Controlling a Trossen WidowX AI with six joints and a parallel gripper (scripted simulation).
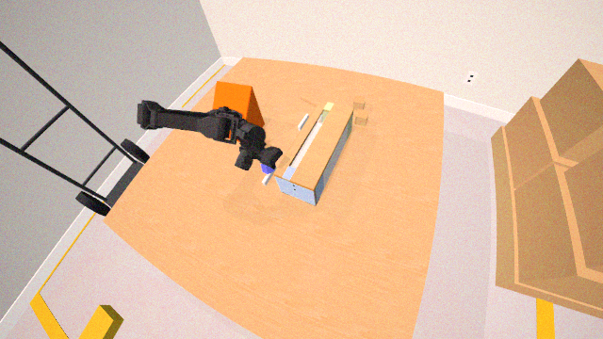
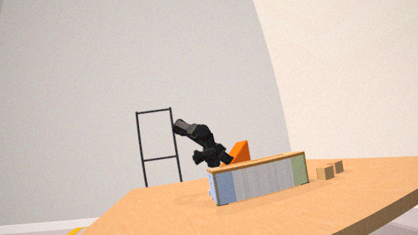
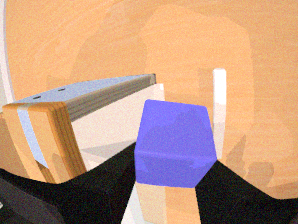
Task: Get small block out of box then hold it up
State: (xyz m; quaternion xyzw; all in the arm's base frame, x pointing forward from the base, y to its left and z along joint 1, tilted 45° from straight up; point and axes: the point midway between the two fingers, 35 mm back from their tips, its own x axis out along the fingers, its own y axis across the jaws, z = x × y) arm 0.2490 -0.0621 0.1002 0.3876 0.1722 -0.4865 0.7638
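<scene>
A blue-violet block (image 1: pixel 267 168) (image 3: pixel 175 132) is held between the fingers of my gripper (image 1: pixel 265 166) (image 3: pixel 167 151). It is off the table, beside the near left end of the box. The long box (image 1: pixel 325 160) (image 2: pixel 262 177) (image 3: pixel 42 145) stands upright, with a wooden top, a light blue end and a pale green end. In the exterior view the block is hidden; the gripper is seen above and behind the box's blue end. The gap between gripper and box looks small.
A white bar (image 1: pixel 268 178) (image 3: pixel 219 107) lies on the table below the gripper. Another white bar (image 1: pixel 303 121) lies along the box's left side. An orange wedge (image 1: pixel 233 99) (image 2: pixel 242 151) stands behind the arm. Two small tan blocks (image 1: pixel 360 117) (image 2: pixel 324 172) stand past the box's green end.
</scene>
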